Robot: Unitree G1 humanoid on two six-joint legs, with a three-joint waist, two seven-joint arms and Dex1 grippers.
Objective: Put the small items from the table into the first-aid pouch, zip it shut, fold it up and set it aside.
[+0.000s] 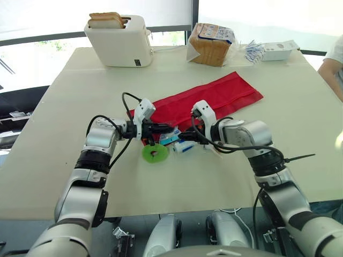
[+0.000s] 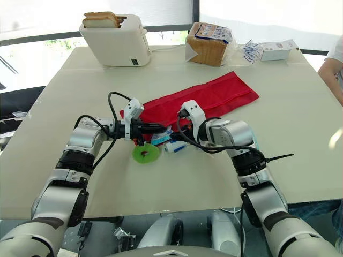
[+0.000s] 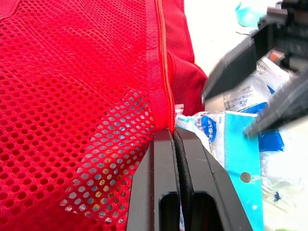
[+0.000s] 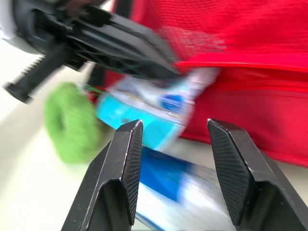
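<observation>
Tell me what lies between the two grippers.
Blue-and-clear packets lie between the left gripper, shut on the pouch at its zip edge, and the open right gripper. The left eye view shows this.

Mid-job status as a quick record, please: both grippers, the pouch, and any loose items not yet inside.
left gripper: shut on the pouch at its zip edge
right gripper: open, over the blue packets
pouch: red, spread on the table, mouth open at the near end, not folded
blue packets: at the pouch mouth, partly outside
green roll: on the table beside the packets, outside the pouch
far edge: toaster, bread loaf
</observation>
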